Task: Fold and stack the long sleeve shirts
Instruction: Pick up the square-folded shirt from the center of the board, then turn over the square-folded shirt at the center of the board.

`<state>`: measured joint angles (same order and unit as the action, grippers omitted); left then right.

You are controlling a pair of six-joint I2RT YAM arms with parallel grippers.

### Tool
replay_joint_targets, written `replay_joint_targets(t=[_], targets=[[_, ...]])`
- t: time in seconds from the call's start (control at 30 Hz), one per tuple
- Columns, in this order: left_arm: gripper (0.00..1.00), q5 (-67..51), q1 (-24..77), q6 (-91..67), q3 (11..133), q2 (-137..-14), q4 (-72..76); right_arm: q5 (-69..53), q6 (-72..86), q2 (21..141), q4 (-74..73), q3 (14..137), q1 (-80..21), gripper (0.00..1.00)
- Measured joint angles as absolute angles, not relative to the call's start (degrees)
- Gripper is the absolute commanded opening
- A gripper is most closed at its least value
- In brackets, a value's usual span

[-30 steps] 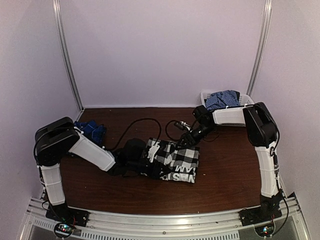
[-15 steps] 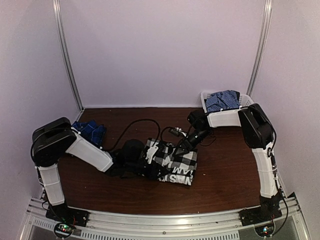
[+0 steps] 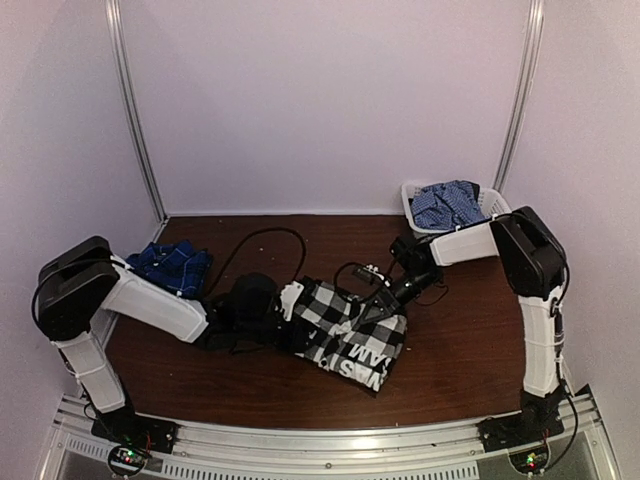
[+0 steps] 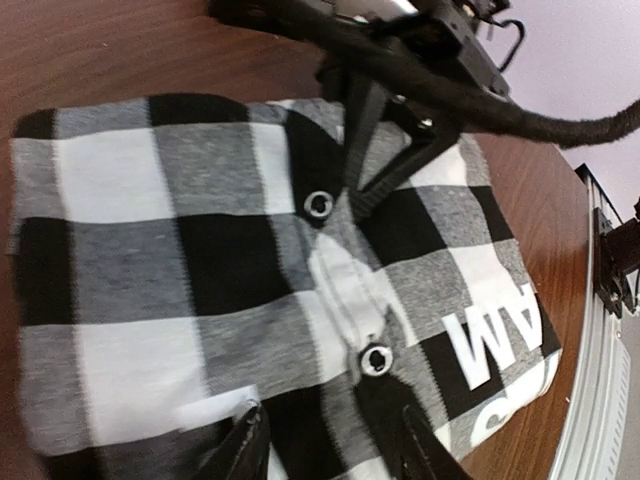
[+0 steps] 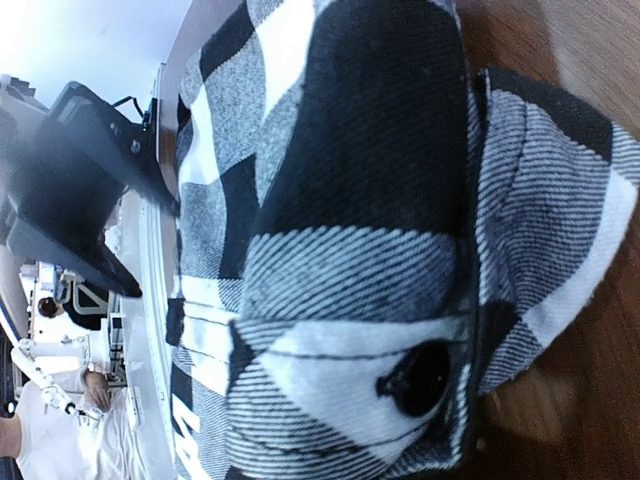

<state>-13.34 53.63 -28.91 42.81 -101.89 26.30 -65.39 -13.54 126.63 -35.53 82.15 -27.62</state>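
Although walls close the table (image 3: 470,340) on three sides, bare wood lies open to the right of the work and along the back, where only loose black cables (image 3: 260,245) loop; the front rail (image 3: 330,440) runs near the packet's lowest corner. A white basket (image 3: 408,195) with blue cloth in it stands at the back right (tight in the corner). The black-and-white checked shirt (image 3: 345,325), folded to a packet, lies mid-table, its long axis slanting from back left to front right, white lettering (image 3: 360,362) at the near right end. The dark blue plaid shirt (image 3: 172,264) sits crumpled at the back left, well apart. The left arm reaches low and flat from the left; the right arm bends over from the back right and dips down. The left gripper (image 4: 335,452) holds the packet's left edge, fingers half apart around the thick fold. The right gripper (image 3: 390,297) has its fingertips down on the packet's middle, by the buttoned placket, in from the far edge.
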Motion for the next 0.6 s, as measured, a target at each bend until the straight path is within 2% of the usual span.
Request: replay_joint_targets(t=[0.13,0.23,0.43,0.6], targets=[[0.51,-9.45,53.15,-29.1,42.81,-96.29,21.87,-56.31,-7.05,115.42,-34.17,74.37,-25.89,0.0],[0.55,-7.14,51.57,-29.32,42.81,-91.29,18.24,-42.98,-1.91,105.58,-35.53,73.41,-25.02,0.0],[0.57,-7.14,43.0,-30.85,42.81,-82.94,12.8,-13.85,5.89,92.88,-42.98,78.67,-25.02,0.0],[0.58,-7.86,35.51,-32.1,42.83,-80.25,8.4,8.82,10.02,90.76,-50.09,84.38,-26.89,0.0]])
